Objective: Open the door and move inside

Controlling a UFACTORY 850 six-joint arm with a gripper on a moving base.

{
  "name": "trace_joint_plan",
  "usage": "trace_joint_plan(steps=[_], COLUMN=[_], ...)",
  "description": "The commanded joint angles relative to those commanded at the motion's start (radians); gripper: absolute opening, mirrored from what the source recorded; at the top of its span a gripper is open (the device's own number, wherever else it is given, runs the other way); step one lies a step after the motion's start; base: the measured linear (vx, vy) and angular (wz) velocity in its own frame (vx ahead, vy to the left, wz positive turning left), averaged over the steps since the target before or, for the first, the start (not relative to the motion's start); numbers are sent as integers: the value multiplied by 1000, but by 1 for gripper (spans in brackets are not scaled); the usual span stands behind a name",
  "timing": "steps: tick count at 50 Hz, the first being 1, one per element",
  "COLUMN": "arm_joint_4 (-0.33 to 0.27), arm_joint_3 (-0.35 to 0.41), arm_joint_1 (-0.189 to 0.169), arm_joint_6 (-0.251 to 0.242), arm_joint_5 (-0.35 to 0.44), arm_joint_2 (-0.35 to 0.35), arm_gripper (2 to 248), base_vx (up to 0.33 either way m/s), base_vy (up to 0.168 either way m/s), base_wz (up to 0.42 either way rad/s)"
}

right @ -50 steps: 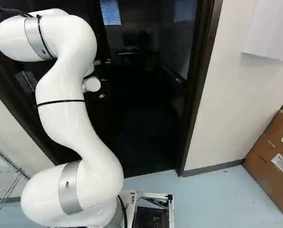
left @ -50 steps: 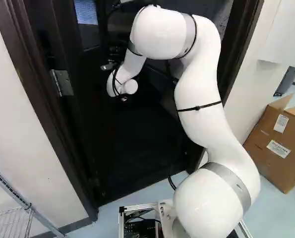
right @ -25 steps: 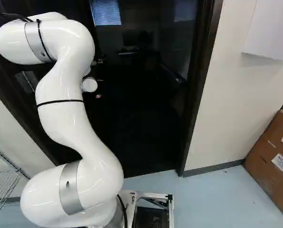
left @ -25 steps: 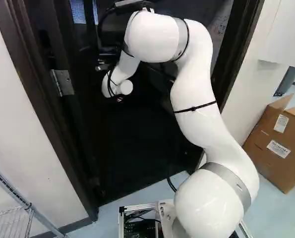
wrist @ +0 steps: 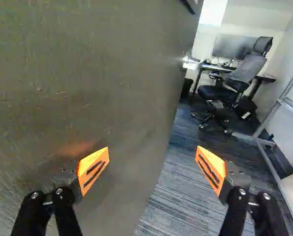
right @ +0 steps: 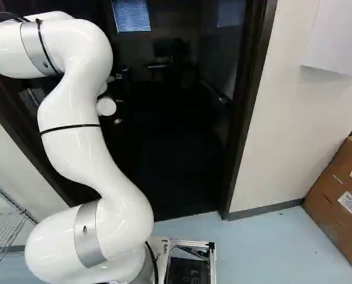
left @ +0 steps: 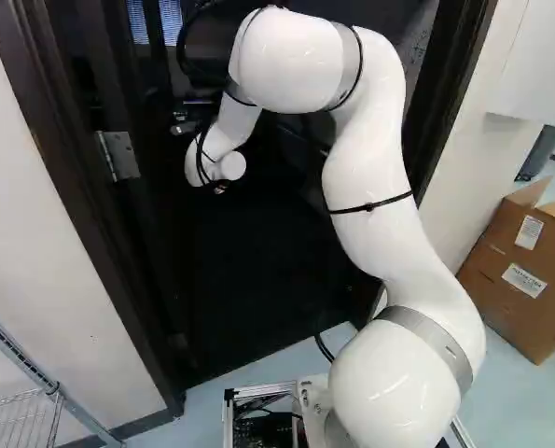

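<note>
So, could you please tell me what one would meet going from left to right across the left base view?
Wire rack → window blinds → robot arm → cardboard box.

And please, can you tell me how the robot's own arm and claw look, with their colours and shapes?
The arm is glossy white, with thick rounded segments, grey bands, thin black straps and black cables near its far end. The claw is black, with two fingers; their orange pads are angular and carry dark bars.
</note>
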Motion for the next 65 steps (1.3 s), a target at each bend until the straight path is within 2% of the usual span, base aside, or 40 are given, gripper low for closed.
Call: trace_joint_plan(steps=[24, 65], arm_joint_4=[0, -29], arm_joint_3=[31, 52], arm_joint_1=[32, 63], arm_joint_6=[0, 0], arm_joint_5=[0, 0], arm_joint_2=[24, 40], arm_gripper=[247, 247], base_vx=[0, 0], base_vy=[0, 0], base_wz=[0, 0])
